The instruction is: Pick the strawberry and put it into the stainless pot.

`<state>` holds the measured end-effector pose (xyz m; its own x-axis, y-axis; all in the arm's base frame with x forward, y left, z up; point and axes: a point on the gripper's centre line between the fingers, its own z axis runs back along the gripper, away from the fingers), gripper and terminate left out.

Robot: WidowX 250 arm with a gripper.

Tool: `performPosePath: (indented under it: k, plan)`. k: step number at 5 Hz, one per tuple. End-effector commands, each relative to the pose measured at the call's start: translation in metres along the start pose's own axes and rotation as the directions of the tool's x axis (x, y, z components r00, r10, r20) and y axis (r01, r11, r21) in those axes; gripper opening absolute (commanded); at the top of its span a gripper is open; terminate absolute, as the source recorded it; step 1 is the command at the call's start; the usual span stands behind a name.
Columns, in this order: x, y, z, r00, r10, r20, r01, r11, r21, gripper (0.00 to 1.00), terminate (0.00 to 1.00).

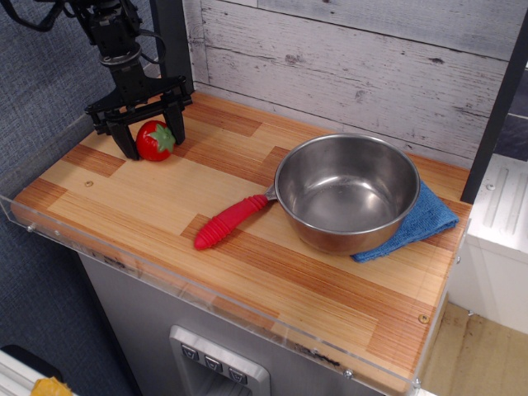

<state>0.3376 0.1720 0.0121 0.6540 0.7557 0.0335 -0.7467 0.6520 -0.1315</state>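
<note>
At the far left corner of the counter the pincer hangs from a black arm and points straight down. Its two black fingers are spread wide and their tips are close to the wooden surface. Between them lies the strawberry. It rests on the counter, and its green cap is turned to the right, toward the right finger. So the fruit is not to one side of the pincer; it is inside the gap. It sits closer to the right finger than to the left one, and I cannot tell if it already touches that finger. Nothing is pinched yet.

I judge that the coming move depends on this one relation: the fingers stand on both sides of the fruit, so they only need to press together. Because the fruit is glossy and rounded, it could slip out sideways if only one finger meets it first.

To the right, well apart from the strawberry, the red handle points toward the front left. It leads to the pot, which stands upright and looks empty. The right side of the pot rests on a blue cloth. After the grasp, the way to the pot goes to the right and a little toward the front.
</note>
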Motion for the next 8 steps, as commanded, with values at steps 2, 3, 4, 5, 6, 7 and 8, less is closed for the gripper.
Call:
performPosePath:
  k: [2, 3, 4, 5, 6, 7, 8]
  plan:
    - [-0.006, -0.005, 0.034, 0.997, -0.012, 0.073, 0.015, 0.999, -0.041, 0.00, 0.00]
    - [-0.003, -0.017, 0.066, 0.996, 0.005, 0.086, 0.002, 0.997, -0.074, 0.00, 0.00]
    - [-0.004, -0.026, 0.098, 0.994, 0.016, 0.106, -0.005, 0.995, -0.104, 0.00, 0.00]
    - [-0.006, -0.034, 0.122, 0.992, 0.013, 0.128, 0.004, 0.992, -0.126, 0.00, 0.00]
    - [-0.014, -0.046, 0.144, 0.988, -0.008, 0.157, 0.033, 0.987, -0.157, 0.00, 0.00]
    - [-0.035, -0.076, 0.153, 0.982, -0.110, 0.155, 0.136, 0.977, -0.166, 0.00, 0.00]
    - [-0.061, -0.102, 0.154, 0.973, -0.190, 0.135, 0.213, 0.960, -0.183, 0.00, 0.00]
